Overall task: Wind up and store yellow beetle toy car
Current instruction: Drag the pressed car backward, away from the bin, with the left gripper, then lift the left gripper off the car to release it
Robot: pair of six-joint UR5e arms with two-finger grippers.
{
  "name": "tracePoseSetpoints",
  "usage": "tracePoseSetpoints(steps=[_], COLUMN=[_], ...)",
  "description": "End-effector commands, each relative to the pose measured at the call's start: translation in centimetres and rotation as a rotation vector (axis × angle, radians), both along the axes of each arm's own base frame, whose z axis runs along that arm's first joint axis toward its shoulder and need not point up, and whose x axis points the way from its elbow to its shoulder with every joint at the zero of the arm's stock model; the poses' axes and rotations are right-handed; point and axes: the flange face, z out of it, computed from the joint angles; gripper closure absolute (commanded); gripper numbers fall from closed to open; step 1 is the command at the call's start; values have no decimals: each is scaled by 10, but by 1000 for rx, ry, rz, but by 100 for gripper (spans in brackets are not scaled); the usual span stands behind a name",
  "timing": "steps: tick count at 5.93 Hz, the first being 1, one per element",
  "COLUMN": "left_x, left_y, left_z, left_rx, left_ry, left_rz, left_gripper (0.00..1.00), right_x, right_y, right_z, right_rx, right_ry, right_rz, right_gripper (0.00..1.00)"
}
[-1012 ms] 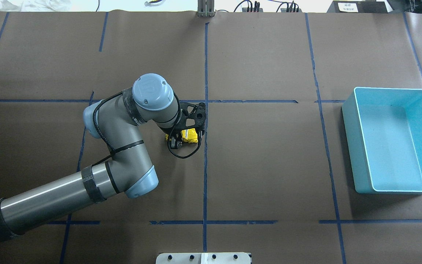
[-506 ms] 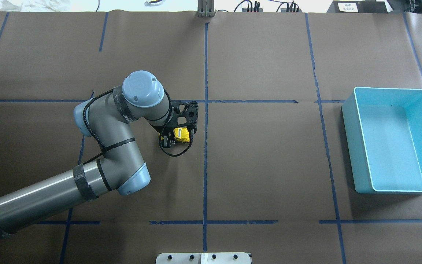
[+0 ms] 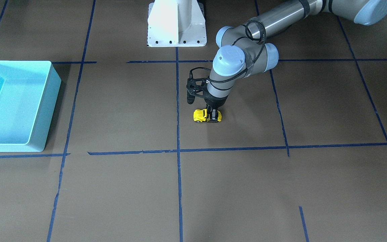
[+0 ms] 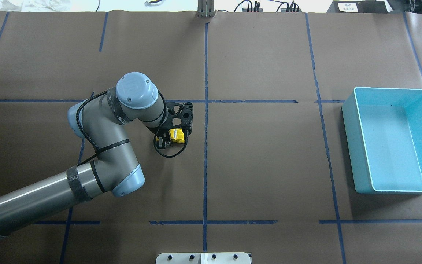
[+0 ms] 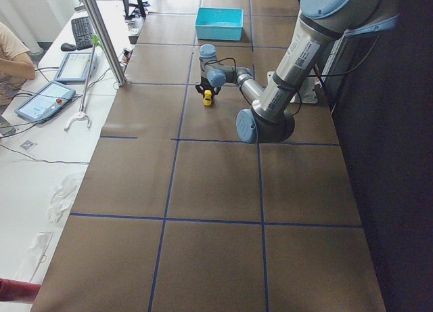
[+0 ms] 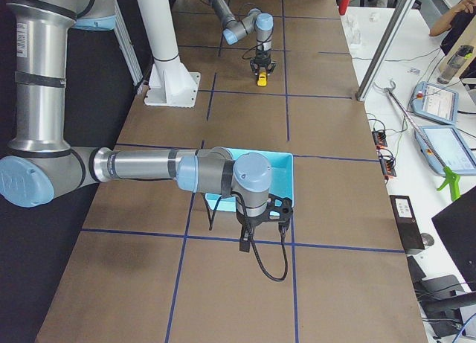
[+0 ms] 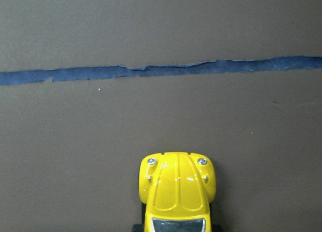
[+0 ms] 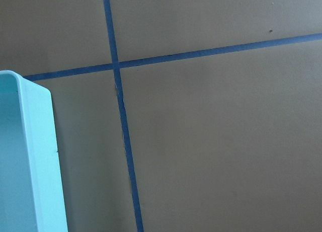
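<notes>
The yellow beetle toy car (image 4: 177, 135) stands on its wheels on the brown table, just left of the centre tape line. My left gripper (image 4: 169, 138) points down and is shut on the car's rear half. The front view shows the car's nose (image 3: 199, 116) sticking out from the left gripper (image 3: 215, 116). The left wrist view shows only the car's hood (image 7: 177, 189) at the bottom edge. My right gripper (image 6: 246, 242) shows only in the right side view, low over the table beside the bin; I cannot tell whether it is open or shut.
The turquoise bin (image 4: 349, 146) sits at the table's right side and looks empty; it also shows in the front view (image 3: 53, 101) and its corner shows in the right wrist view (image 8: 40, 156). Blue tape lines (image 4: 205, 161) cross the table. The white robot base (image 3: 176, 23) stands at the near edge.
My left arm has moved to the left in the overhead view, taking the car with it along the table, away from the centre tape line.
</notes>
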Motion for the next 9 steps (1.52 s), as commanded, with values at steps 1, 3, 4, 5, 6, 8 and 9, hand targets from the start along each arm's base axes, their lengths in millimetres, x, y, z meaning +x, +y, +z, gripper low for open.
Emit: tracePoseSetpoints(steps=[1,3,4,5,6,8,9], left_x=[-2,-3,-3,-3,-5,-7,-7], left_y=[3,3,4,4,2,2,2], left_z=[9,11,10,10,9,7,7], left_rx=[-4,-6,-6,-17,-17,-16,-15], left_ry=[-7,-10,-6,-1,1,5,5], left_rz=[2,2,4,16,12,10,11], left_gripper=[94,87,1,0,0,0,0], right_x=[1,-1,-1,0,-1,-1,-1], right_y=[0,6,5,5,5,5,5], right_z=[0,6,8,5,6,6,5], right_rx=[-1,-10,-18,-9,-11,-12,-11], right_ry=[4,-2,-2,-1,-2,-3,-4], right_rz=[3,-3,0,0,-2,-1,-1], right_gripper=[0,0,0,0,0,0,0])
